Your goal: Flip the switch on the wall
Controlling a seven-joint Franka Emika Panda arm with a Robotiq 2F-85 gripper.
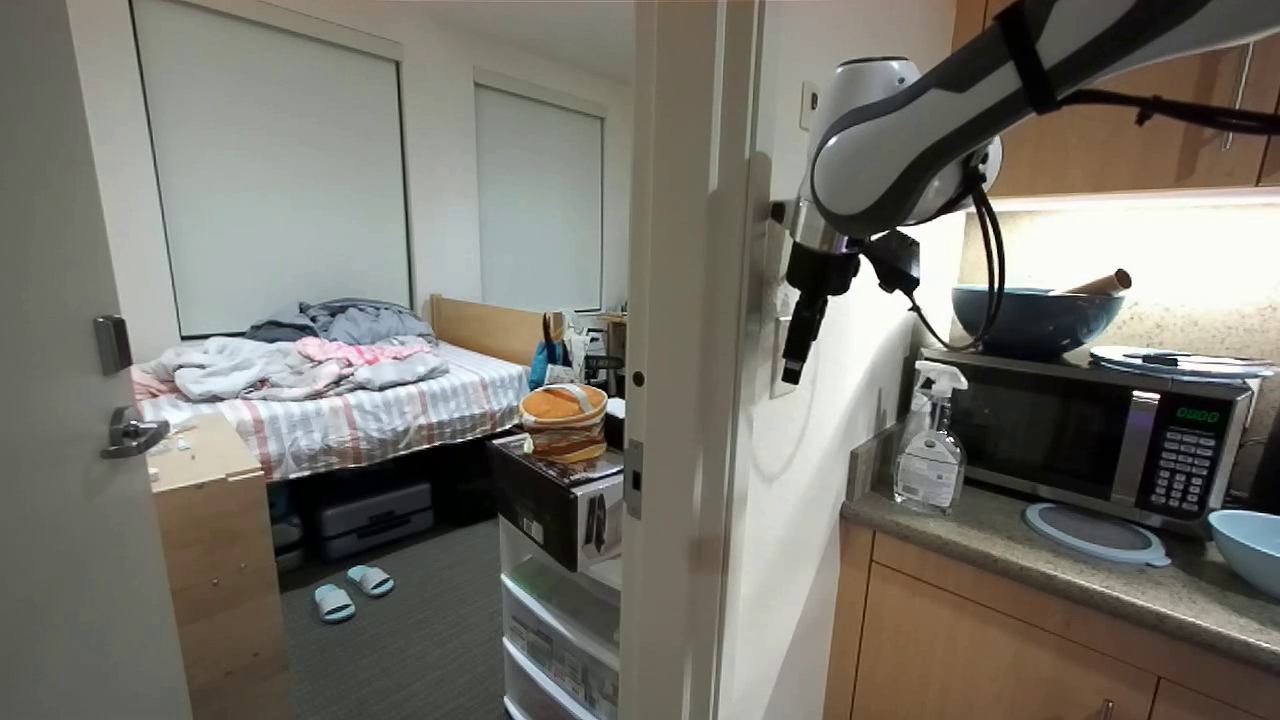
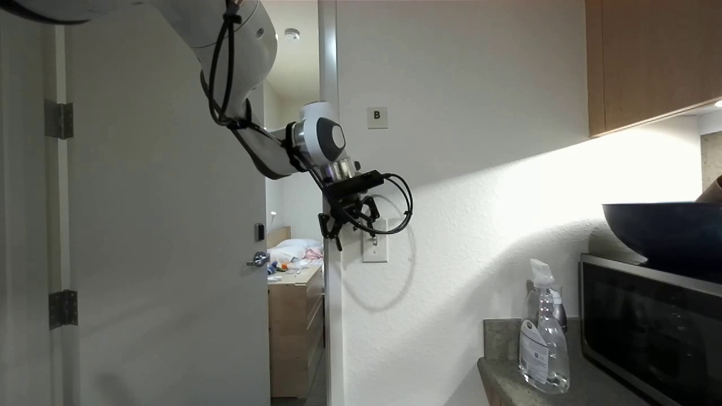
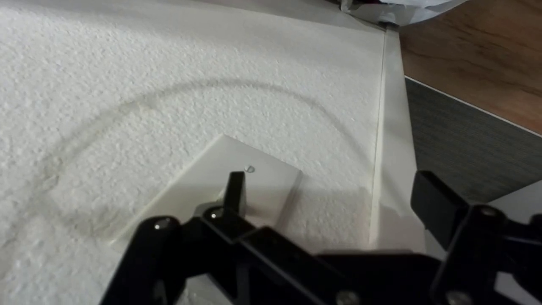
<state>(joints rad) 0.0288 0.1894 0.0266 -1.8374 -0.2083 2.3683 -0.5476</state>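
In an exterior view: pincer [image 1: 795,365] angled down by wall [image 1: 785,580]. In an exterior view: switch [image 2: 375,254] on wall, just below pincer. Wrist: pincer spread, empty, finger [image 3: 234,192] overlapping switch; likely lining up. Next: nudge toggle [image 2: 374,241].

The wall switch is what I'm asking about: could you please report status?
Gripper open, one finger in front of the switch plate in the wrist view. Contact unclear. Cable loop crossing the plate's upper part in an exterior view.
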